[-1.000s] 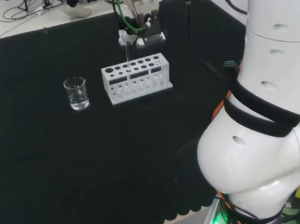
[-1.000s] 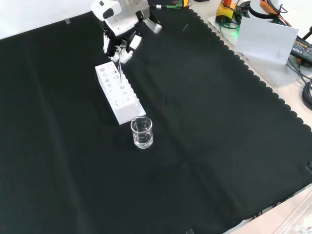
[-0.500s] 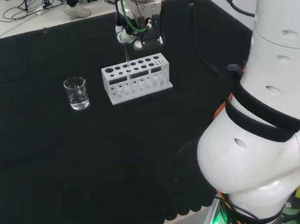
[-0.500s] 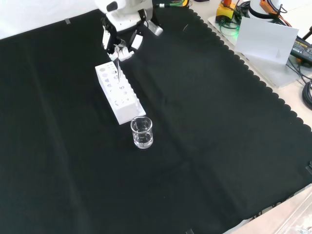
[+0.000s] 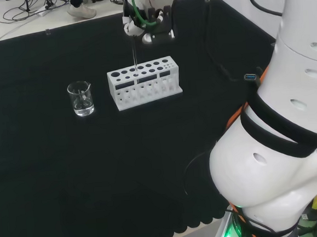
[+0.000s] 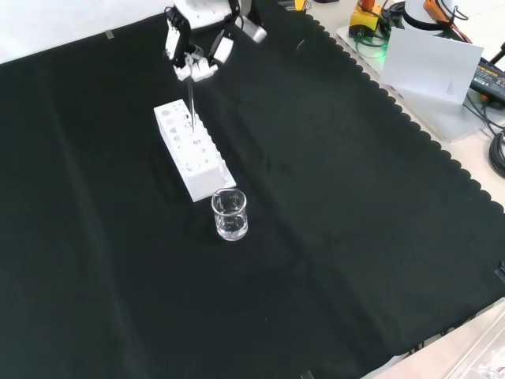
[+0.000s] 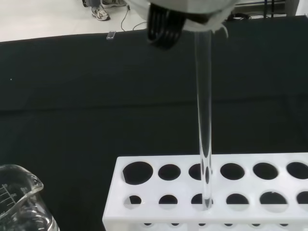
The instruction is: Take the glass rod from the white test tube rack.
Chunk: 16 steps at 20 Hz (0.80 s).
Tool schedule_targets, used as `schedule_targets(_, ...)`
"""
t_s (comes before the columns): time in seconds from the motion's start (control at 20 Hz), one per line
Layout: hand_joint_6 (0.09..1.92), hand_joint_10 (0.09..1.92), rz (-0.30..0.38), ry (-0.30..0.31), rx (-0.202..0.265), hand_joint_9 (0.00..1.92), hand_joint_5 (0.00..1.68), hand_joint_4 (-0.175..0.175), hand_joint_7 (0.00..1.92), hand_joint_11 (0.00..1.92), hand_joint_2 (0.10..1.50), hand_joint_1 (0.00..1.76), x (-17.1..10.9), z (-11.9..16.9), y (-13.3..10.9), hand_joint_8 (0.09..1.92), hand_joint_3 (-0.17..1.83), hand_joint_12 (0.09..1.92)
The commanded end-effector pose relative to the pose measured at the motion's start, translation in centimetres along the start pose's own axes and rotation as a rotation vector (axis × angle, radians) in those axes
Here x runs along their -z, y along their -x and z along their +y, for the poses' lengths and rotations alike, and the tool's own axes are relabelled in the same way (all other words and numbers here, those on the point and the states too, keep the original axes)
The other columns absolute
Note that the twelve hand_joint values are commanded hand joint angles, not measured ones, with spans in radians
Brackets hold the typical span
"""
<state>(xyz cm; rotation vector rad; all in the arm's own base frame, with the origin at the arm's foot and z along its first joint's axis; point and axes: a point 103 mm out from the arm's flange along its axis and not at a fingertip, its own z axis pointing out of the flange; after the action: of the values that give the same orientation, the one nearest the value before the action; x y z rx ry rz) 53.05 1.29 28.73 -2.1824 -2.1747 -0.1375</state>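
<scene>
A white test tube rack (image 5: 144,82) (image 6: 192,150) (image 7: 211,192) stands on the black cloth. A thin clear glass rod (image 5: 134,54) (image 6: 191,103) (image 7: 204,115) hangs upright above it, its lower tip still just inside a hole of the rack's near row in the wrist view. The hand (image 5: 143,26) (image 6: 197,47) (image 7: 183,14) is above the rack, fingers pinched on the rod's top end.
A small clear glass beaker (image 5: 81,99) (image 6: 230,214) (image 7: 21,202) stands beside the rack, left of it in the head view. The arm's white links (image 5: 279,120) fill the right of the head view. Equipment and a grey box (image 6: 430,63) lie beyond the cloth's scalloped edge.
The hand has risen with the rod, drawing it most of the way up out of the rack. Rack and beaker have not moved.
</scene>
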Motion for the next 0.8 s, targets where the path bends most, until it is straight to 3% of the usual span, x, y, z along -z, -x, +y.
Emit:
schedule_targets(0.05, 0.65, 0.87, 0.071, 0.046, 0.039, 1.58, 1.12, -0.175, 1.13, 1.64, 0.74, 1.30, 6.3, -2.2, -0.8, 1.20, 0.64, 0.64)
schedule_targets(0.15, 0.64, 0.87, 0.095, 0.068, 0.058, 1.58, 1.12, -0.175, 1.13, 1.63, 0.75, 1.30, 7.8, -2.9, -0.6, 1.20, 0.63, 0.65)
schedule_targets(0.45, 0.62, 0.87, 0.054, 0.035, 0.020, 1.58, 1.13, -0.175, 1.13, 1.63, 0.76, 1.30, 11.2, -4.2, -1.0, 1.19, 0.60, 0.66)
schedule_targets(0.8, 0.61, 0.87, 0.049, 0.030, 0.013, 1.58, 1.13, -0.175, 1.13, 1.63, 0.77, 1.30, 10.9, -5.6, -2.0, 1.19, 0.59, 0.66)
